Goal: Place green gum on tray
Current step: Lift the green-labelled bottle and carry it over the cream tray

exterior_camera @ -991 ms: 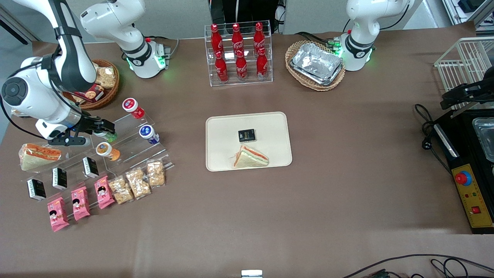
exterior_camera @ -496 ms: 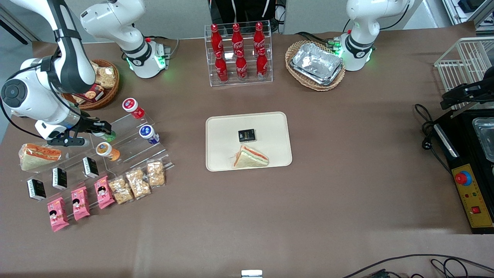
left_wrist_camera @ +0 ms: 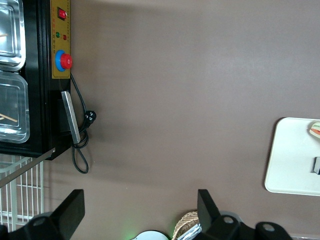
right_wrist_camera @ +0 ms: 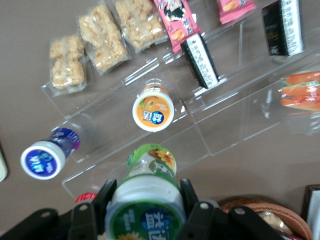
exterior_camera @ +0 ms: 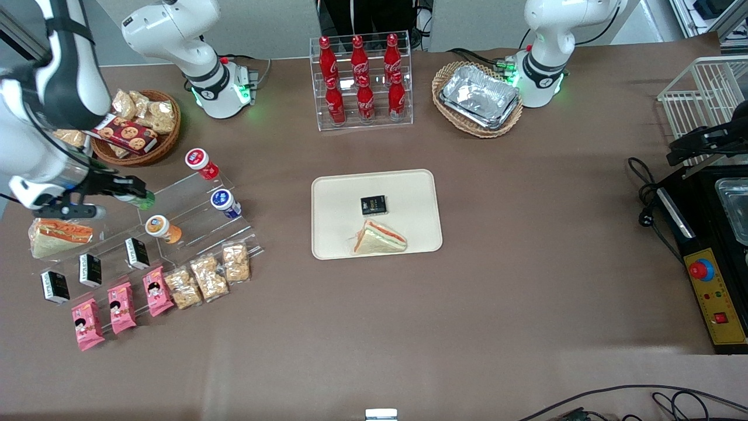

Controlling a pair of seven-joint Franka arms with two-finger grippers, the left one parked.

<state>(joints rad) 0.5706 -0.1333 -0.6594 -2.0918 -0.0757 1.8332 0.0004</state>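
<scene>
The green gum [right_wrist_camera: 147, 192], a green bottle with a white lid, sits between my gripper's fingers [right_wrist_camera: 104, 196], which press on its lid from both sides. In the front view my gripper [exterior_camera: 131, 196] holds the green gum [exterior_camera: 144, 201] above the clear stepped display stand [exterior_camera: 187, 213], at the working arm's end of the table. The cream tray [exterior_camera: 409, 193] lies at the table's middle, toward the parked arm from my gripper, and carries a small black packet [exterior_camera: 373, 204] and a sandwich wedge [exterior_camera: 378, 238].
On the stand lie an orange gum bottle [exterior_camera: 162, 228], a blue one [exterior_camera: 225, 203] and a red one [exterior_camera: 201, 163]. Black packets, pink packs and snack bags line the stand's lower steps. A snack basket [exterior_camera: 137, 126] and a cola bottle rack [exterior_camera: 362, 79] stand farther from the camera.
My gripper has risen and drawn toward the working arm's table edge with the green gum in it; the bottle has left its place on the stand.
</scene>
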